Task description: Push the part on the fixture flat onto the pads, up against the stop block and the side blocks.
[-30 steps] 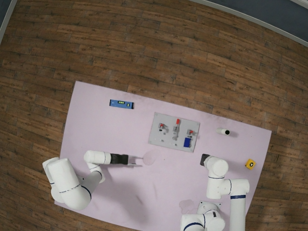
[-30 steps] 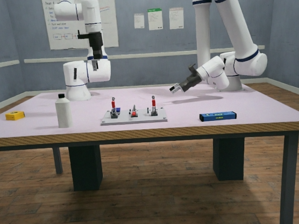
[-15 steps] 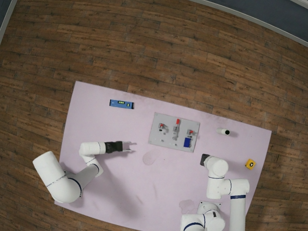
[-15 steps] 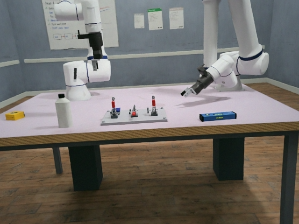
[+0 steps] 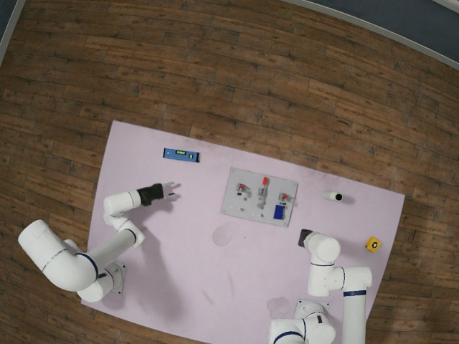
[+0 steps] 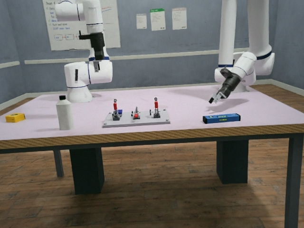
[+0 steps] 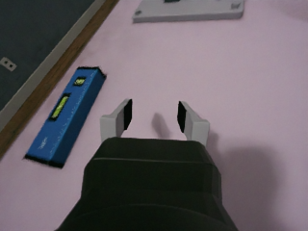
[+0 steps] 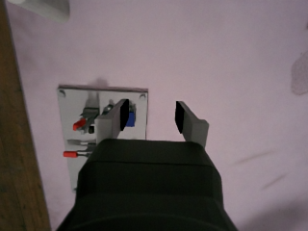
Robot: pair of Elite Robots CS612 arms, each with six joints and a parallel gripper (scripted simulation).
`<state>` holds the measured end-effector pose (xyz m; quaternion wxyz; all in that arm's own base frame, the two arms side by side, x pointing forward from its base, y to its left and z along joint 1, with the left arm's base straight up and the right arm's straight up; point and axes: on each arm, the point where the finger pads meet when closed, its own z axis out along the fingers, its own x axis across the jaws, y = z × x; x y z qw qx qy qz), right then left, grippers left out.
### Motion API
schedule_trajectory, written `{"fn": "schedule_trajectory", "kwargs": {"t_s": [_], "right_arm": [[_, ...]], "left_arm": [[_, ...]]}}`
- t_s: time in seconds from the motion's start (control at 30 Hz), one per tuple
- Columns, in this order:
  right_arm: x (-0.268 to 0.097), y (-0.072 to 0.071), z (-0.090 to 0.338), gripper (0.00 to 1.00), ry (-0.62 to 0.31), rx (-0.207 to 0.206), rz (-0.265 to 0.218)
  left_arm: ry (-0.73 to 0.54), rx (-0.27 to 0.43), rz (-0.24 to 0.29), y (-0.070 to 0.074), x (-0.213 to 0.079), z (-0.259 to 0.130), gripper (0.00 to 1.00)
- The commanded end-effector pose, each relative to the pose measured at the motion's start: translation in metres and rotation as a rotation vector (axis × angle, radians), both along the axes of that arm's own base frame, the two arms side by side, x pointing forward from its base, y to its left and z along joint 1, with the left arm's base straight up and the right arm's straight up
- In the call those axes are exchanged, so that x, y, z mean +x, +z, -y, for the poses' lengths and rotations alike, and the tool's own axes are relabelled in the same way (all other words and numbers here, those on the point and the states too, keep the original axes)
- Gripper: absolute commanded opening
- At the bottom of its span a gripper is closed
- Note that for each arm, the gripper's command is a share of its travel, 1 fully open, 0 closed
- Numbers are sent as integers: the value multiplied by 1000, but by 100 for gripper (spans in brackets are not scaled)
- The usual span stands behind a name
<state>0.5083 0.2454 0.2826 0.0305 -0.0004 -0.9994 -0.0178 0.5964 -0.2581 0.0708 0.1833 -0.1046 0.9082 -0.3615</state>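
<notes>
The left gripper [image 5: 171, 189] [image 6: 215, 98] [image 7: 155, 109] is wide open with nothing in it, and so is the right gripper [image 6: 96, 67] [image 8: 152, 110]. I think the blue block [image 5: 279, 211] [image 6: 119, 111] [image 8: 131, 119] is the part. It sits near one corner of the gray plate [image 5: 255, 218] [image 6: 160, 121] [image 7: 190, 13] [image 8: 69, 166], beside a red-tipped clamp [image 5: 283, 198] [image 6: 115, 108] [image 8: 83, 123]. A hand coming in low might bump that clamp. A push too high up could tip the part, and a crooked one could leave a gap at the stop.

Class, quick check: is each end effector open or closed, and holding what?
Left end effector: open, holding nothing.
Right end effector: open, holding nothing.
</notes>
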Motion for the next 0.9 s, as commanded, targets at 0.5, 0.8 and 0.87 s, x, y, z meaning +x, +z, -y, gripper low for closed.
{"fn": "schedule_trajectory", "kwargs": {"t_s": [0.5,0.8,0.87], "right_arm": [[1,1,0,100,0,0,2],[1,1,0,100,0,0,2],[1,1,0,100,0,0,2]], "left_arm": [[89,340,83,-9,76,-260,100],[103,483,65,-8,66,-383,100],[103,522,54,-7,59,-411,100]]}}
